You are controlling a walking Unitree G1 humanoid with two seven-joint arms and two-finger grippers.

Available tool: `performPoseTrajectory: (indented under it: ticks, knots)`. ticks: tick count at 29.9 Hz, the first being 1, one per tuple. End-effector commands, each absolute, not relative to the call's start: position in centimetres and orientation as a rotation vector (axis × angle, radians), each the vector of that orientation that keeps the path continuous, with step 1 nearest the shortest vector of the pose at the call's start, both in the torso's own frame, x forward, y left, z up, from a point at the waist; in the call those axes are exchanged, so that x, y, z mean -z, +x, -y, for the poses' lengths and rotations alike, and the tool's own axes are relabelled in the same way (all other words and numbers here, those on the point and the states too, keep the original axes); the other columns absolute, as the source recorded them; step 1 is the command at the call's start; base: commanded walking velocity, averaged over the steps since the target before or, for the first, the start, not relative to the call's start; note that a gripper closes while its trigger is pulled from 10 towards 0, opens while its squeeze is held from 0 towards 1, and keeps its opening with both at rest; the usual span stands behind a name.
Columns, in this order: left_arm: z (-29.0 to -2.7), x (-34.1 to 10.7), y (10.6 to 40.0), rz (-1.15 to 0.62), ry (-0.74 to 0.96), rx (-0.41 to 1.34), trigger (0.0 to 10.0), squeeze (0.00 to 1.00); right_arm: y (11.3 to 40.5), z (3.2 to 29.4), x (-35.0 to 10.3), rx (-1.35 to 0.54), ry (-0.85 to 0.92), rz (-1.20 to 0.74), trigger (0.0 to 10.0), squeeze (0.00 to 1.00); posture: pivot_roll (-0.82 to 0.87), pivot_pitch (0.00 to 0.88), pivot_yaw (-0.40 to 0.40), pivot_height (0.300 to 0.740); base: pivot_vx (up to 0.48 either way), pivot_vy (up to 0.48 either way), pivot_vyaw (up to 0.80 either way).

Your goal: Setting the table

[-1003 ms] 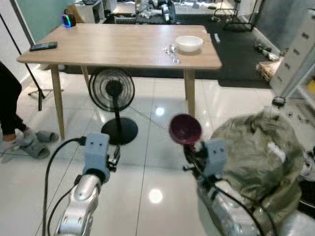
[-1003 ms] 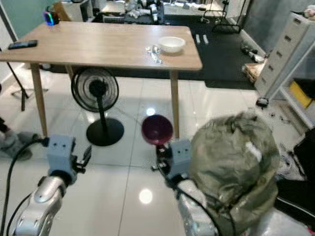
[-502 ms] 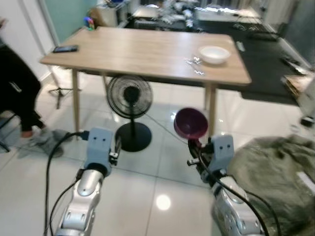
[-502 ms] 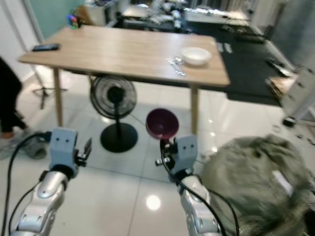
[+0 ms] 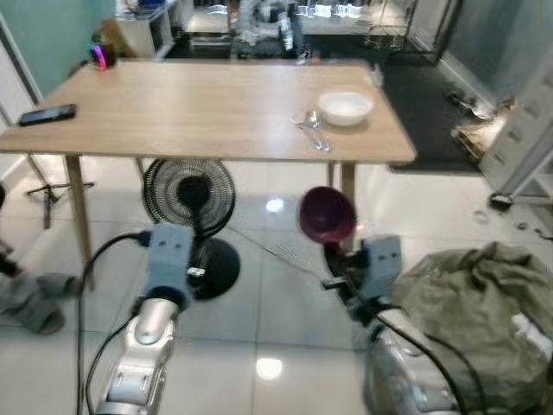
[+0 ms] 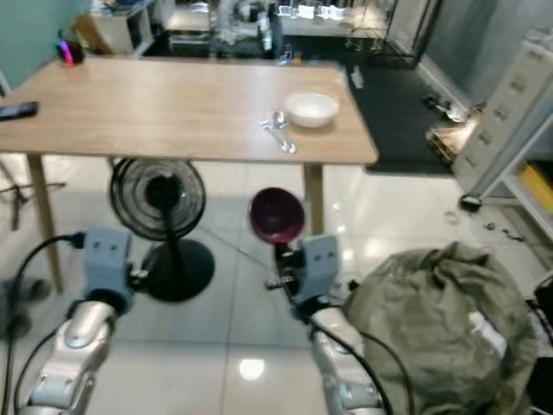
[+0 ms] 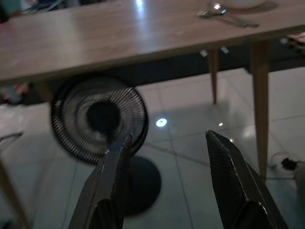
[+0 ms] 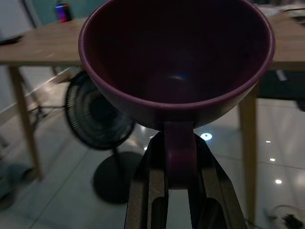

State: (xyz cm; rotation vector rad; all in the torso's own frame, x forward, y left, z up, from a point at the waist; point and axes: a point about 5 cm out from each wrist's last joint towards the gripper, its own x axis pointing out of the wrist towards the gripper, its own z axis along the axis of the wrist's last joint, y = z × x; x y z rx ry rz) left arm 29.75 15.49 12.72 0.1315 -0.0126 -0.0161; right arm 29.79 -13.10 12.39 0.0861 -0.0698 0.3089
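Glossy maroon cup (image 8: pixel 176 62), handle pinched by right end effector (image 8: pixel 178 183); left end effector (image 7: pixel 167 157) spread.

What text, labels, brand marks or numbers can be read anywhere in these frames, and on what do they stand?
None can be read.
The purple cup held in the right gripper: plain, no print.
The white bowl on the wooden table: no marking visible.
The dark phone on the table: too small to tell.
The floor fan: any badge is too blurred to read.
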Motion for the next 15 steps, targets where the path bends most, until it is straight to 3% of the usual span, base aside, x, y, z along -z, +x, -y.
performPoseTrajectory:
  ticks: [1, 11, 15]
  knots:
    - [-16.2, -12.0, 29.5, -0.018, 0.144, -0.008, 10.0, 0.0, 29.7, 12.5, -12.3, -0.325, 0.099, 0.065, 10.0, 0.0, -0.02, 0.0, 0.095, 0.74, 0.48, 0.0, -0.8]
    - [-16.2, -12.0, 29.5, -0.017, 0.145, -0.005, 10.0, 0.0, 29.9, 12.4, -13.0, -0.331, 0.096, 0.092, 10.0, 0.0, -0.02, 0.0, 0.097, 0.74, 0.48, 0.0, -0.08]
    - [-16.2, -12.1, 29.5, -0.012, 0.152, -0.001, 10.0, 0.0, 29.9, 11.3, -14.5, -0.393, 0.123, 0.144, 10.0, 0.0, -0.01, 0.0, 0.102, 0.74, 0.48, 0.0, 0.0]
